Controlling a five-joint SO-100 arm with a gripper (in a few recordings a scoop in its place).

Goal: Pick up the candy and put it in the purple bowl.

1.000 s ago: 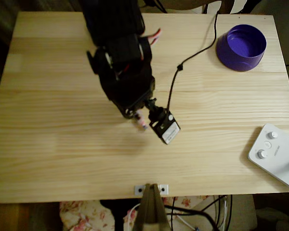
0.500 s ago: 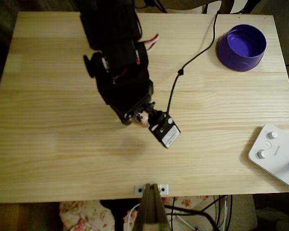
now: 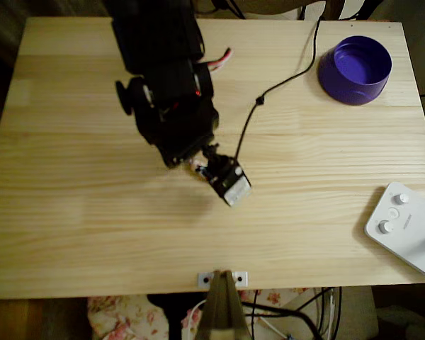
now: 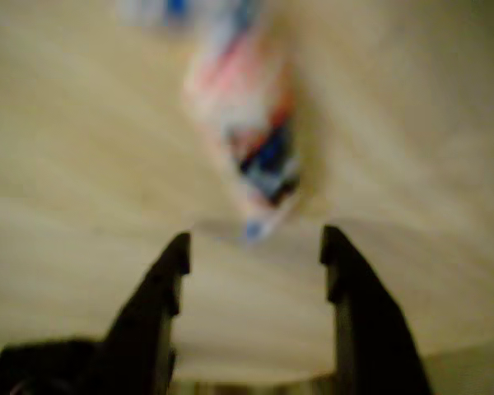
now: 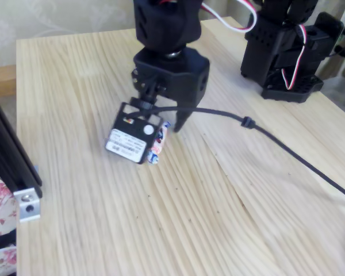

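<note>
The candy [image 4: 245, 123] lies blurred on the wood just beyond my fingertips, one twisted end reaching the line of the tips. My gripper [image 4: 255, 247] is open, with its two dark fingers apart and nothing between them. In the fixed view the candy [image 5: 157, 142] rests on the table beside the wrist camera block, below one dark finger [image 5: 181, 118]. From overhead, a pinkish bit of candy [image 3: 197, 166] shows under the gripper [image 3: 196, 163], left of the table's middle. The purple bowl [image 3: 340, 88] stands at the far right corner, well away from the gripper.
A black cable [image 3: 269, 88] runs from the wrist camera across the table to the back edge. A white device with round knobs [image 3: 404, 227] sits at the right front. A metal bracket [image 3: 223, 278] is fixed at the front edge. The arm's black base [image 5: 287, 52] stands at the back.
In the overhead view the arm and its wrist camera have shifted up and to the left. The visible bit of candy now sits closer under the gripper.
</note>
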